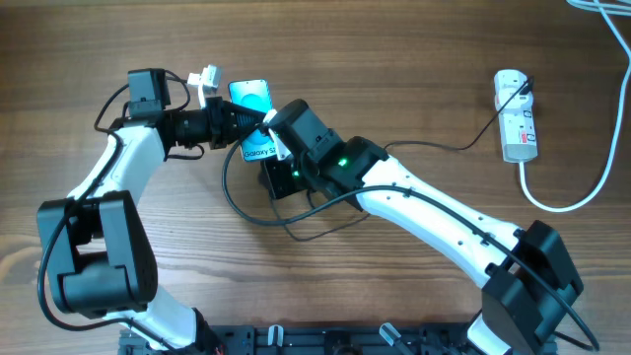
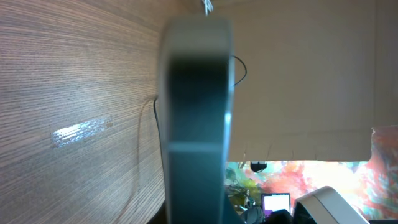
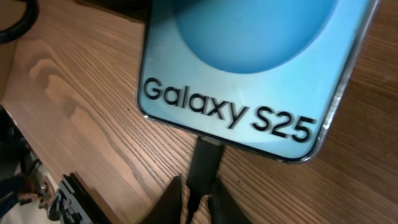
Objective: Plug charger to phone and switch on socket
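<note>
The phone (image 1: 251, 97), with a teal screen and a white "Galaxy S25" strip, is held over the table left of centre. My left gripper (image 1: 235, 116) is shut on its side; the left wrist view shows it edge-on and blurred (image 2: 196, 124). My right gripper (image 1: 277, 138) is shut on the charger's black connector (image 3: 205, 158), whose tip meets the phone's (image 3: 249, 62) bottom edge. The fingers (image 3: 198, 186) pinch the connector from both sides. The thin black charger cable (image 1: 444, 146) runs from the white socket (image 1: 517, 118) at the far right. I cannot tell the socket's switch position.
The socket's thick white cord (image 1: 557, 207) loops along the right edge of the table. Slack black cable (image 1: 258, 215) lies in a loop under the right arm near the table's middle. Both arm bases stand at the front edge.
</note>
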